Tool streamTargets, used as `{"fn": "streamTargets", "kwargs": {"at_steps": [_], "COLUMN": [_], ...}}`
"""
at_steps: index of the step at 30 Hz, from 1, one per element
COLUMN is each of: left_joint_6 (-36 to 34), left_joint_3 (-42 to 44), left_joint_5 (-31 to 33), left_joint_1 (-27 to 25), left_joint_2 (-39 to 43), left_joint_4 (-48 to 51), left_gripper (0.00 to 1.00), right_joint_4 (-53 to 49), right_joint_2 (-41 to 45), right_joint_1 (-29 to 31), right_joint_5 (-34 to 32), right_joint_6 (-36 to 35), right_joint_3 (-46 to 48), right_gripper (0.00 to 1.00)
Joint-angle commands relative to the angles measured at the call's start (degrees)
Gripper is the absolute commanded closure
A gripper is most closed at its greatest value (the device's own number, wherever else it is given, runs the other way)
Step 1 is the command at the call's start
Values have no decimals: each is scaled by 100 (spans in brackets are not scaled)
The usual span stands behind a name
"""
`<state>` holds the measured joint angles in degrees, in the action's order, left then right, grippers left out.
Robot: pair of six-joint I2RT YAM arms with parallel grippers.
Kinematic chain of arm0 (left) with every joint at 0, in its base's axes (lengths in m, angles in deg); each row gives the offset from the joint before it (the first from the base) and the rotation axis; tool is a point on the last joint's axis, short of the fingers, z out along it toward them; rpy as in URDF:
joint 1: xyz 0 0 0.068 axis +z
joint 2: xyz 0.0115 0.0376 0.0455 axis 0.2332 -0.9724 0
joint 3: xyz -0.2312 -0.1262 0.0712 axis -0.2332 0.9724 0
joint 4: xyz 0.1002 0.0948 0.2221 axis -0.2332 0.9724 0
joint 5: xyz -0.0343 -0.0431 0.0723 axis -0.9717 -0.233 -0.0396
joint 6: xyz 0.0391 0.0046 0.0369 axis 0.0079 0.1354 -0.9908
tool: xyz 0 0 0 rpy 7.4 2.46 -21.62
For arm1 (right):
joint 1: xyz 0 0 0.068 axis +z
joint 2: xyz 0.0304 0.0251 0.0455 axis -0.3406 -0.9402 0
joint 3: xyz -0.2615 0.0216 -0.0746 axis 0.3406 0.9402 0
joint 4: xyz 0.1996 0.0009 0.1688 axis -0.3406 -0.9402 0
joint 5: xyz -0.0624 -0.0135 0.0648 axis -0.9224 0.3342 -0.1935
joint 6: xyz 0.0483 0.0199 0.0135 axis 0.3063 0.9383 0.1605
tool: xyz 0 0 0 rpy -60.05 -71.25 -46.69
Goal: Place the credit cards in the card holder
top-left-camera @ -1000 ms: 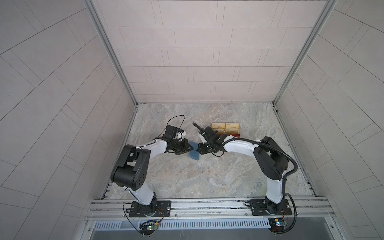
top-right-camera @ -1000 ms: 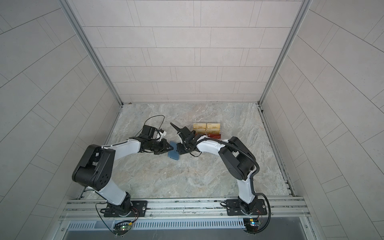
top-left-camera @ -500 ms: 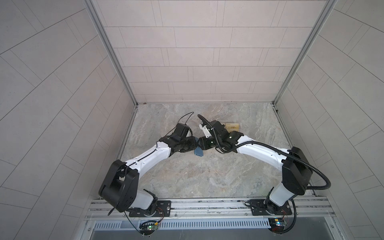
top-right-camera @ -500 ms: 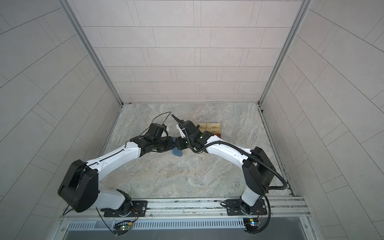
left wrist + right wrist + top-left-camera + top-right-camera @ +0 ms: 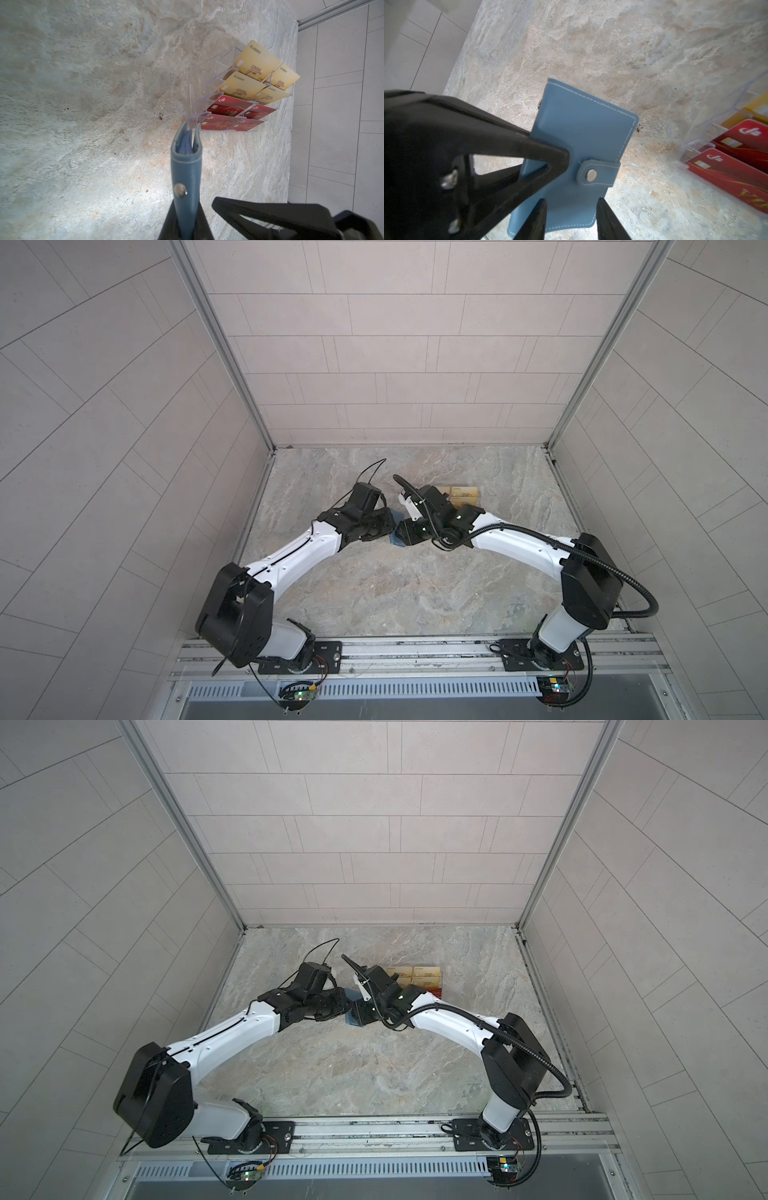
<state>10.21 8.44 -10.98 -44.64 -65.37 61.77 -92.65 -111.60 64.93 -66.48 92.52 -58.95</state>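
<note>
The slate-blue card holder [image 5: 581,128] hangs above the marble table, closed, with its strap snapped. My left gripper [image 5: 187,220] is shut on one edge of it, and it shows edge-on in the left wrist view [image 5: 187,166]. My right gripper [image 5: 572,218] is open, with its two fingers apart in front of the holder's face below the strap. In both top views the grippers [image 5: 388,526] [image 5: 405,531] meet at the holder [image 5: 353,1019]. Several red credit cards [image 5: 226,110] [image 5: 737,172] lie in the lower tiers of a clear rack.
The clear acrylic tiered rack [image 5: 191,104] stands on the table [image 5: 415,593] just behind my right arm. Gold-yellow cards [image 5: 257,60] [image 5: 419,974] fill its upper tiers. Tiled walls close in the table on three sides.
Both arms have stretched up and forward over the last second. They carried the card holder up from the tabletop. The right fingers stand a little wider apart.
</note>
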Motion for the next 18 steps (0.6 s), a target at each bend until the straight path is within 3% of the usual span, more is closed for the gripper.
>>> {"fn": "streamTargets", "kwargs": {"at_steps": [1,18], "left_joint_6": [-18,-238], "left_joint_3": [-208,-227], "left_joint_5": [-192,-717], "left_joint_1": [-64,-127], "left_joint_2": [15,-36], "left_joint_4": [-56,-142], "left_gripper": [100,99], "right_joint_4": [-70,149], "right_joint_2": [-125,-117], "right_joint_1": [38,60], "right_joint_5": [-256,-904], "right_joint_6": [-116,-200], "right_joint_3": [-68,-18], "right_gripper": [57,65]}}
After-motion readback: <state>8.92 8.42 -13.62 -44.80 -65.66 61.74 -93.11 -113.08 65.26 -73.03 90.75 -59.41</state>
